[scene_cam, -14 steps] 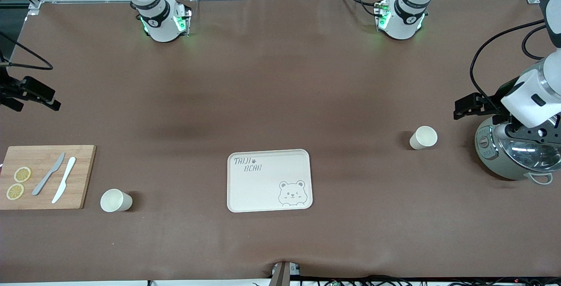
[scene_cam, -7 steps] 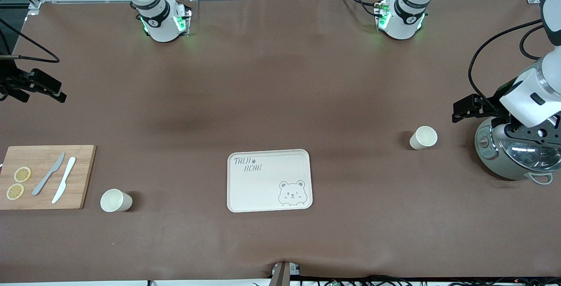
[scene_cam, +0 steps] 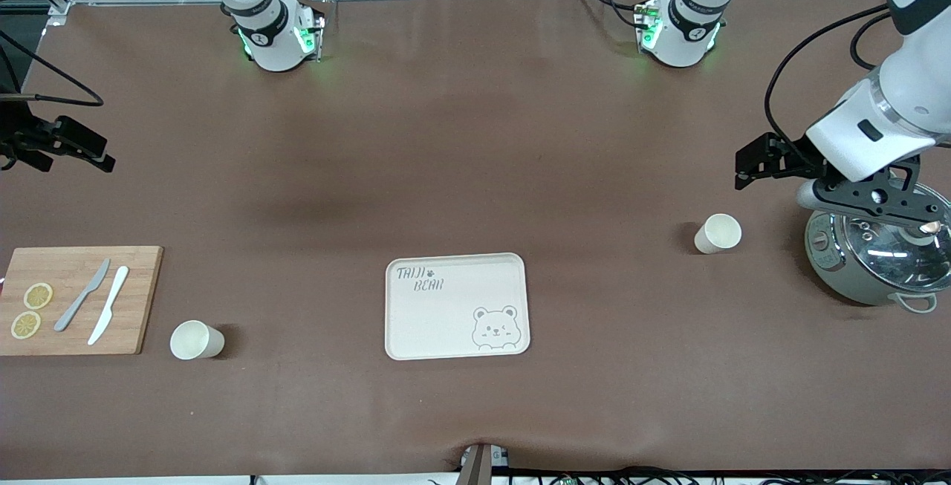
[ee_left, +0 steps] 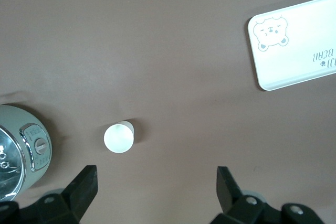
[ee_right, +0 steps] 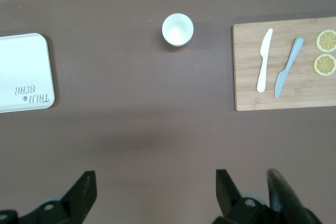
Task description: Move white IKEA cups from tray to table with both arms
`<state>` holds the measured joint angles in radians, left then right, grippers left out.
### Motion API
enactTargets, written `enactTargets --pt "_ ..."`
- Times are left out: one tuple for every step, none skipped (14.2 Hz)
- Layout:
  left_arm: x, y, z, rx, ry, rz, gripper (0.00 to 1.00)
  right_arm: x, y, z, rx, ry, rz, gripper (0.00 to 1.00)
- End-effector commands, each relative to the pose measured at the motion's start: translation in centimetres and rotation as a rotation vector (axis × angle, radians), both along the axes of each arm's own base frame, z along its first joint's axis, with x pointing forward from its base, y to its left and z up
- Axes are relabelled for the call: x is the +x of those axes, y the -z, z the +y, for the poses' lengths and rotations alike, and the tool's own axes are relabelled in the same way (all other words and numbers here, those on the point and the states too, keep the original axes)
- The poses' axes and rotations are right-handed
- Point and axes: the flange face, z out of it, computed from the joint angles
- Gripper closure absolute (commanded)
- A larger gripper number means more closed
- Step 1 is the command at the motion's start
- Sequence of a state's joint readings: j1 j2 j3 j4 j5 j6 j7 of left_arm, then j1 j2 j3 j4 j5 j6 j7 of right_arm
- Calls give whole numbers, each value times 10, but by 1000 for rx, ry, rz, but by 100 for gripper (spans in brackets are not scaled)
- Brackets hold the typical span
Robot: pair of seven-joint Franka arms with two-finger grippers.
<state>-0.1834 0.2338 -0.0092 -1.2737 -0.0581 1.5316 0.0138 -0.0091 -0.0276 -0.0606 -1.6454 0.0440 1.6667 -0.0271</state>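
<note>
Two white cups stand upright on the brown table. One cup point(scene_cam: 718, 233) is beside the pot toward the left arm's end and also shows in the left wrist view point(ee_left: 118, 137). The other cup point(scene_cam: 195, 340) is beside the cutting board toward the right arm's end and shows in the right wrist view point(ee_right: 177, 29). My left gripper point(scene_cam: 877, 203) hangs open and empty just beside the pot, high above the table point(ee_left: 156, 187). My right gripper point(ee_right: 155, 190) is open and empty, high over bare table; only a black part of its hand shows at the front view's edge.
A cream bear-printed tray point(scene_cam: 457, 307) lies mid-table near the front camera. A lidded green-grey pot point(scene_cam: 877, 266) stands at the left arm's end. A wooden cutting board point(scene_cam: 141, 299) with two knives and lemon slices lies at the right arm's end.
The left hand has moved toward the table's middle and toward the bases, uncovering more of the pot. The right hand has shifted slightly toward the bases. The cups have not moved.
</note>
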Motion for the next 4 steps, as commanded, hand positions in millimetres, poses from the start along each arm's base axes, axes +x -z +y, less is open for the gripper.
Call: enactTargets --pt "-1 -1 10 21 -16 -3 0 -10 -2 2 -17 12 3 0" --pt "0 0 10 22 -16 -1 0 -10 -2 2 -17 12 3 0" --pt "0 0 11 22 -16 -1 0 -10 -2 2 -16 11 6 0" --pt "1 2 11 22 -16 2 0 -10 -2 2 -16 13 6 0"
